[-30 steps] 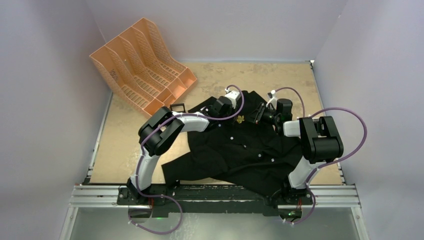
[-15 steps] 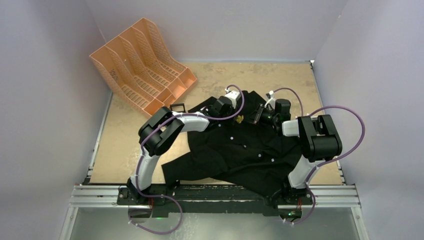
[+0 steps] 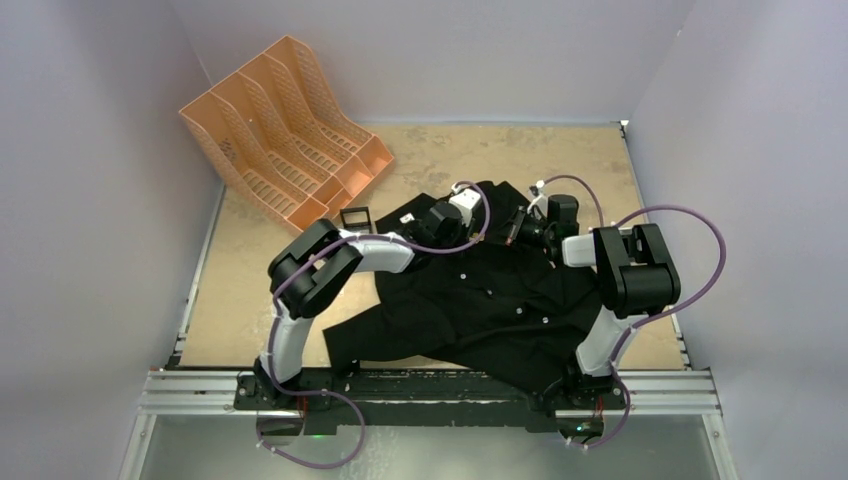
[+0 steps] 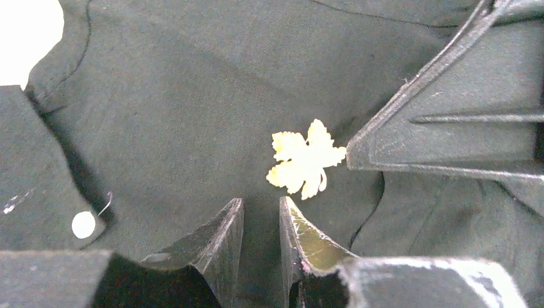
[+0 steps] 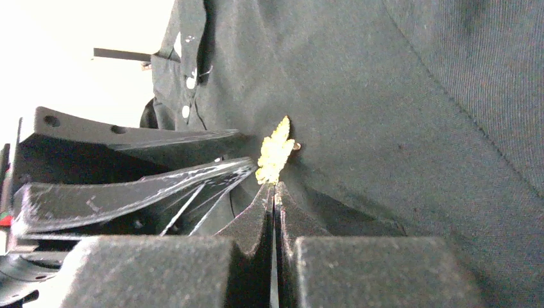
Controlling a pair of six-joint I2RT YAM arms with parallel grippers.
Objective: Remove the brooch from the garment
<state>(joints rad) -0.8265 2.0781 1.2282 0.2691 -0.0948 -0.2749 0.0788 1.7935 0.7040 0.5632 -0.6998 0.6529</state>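
The garment (image 3: 490, 300) is a black shirt lying spread on the table. The brooch (image 4: 303, 160), a small gold leaf, is pinned near the collar; it also shows in the right wrist view (image 5: 274, 154). It is partly hidden between the grippers in the top view. My left gripper (image 4: 262, 202) sits just below the brooch, its jaws slightly open with nothing between them. My right gripper (image 5: 274, 186) is shut, its tips on the brooch's edge; its tip (image 4: 351, 156) touches the leaf's right side. Both grippers meet over the collar (image 3: 493, 228).
An orange file rack (image 3: 285, 125) stands at the back left. A small black frame (image 3: 354, 215) lies beside the shirt's left sleeve. A white button (image 4: 84, 224) sits left of my left gripper. Bare tan table (image 3: 570, 160) lies behind the shirt.
My left gripper has lifted slightly and my right has moved slightly left over the collar. The brooch, visible between them from above before, is now partly covered by them.
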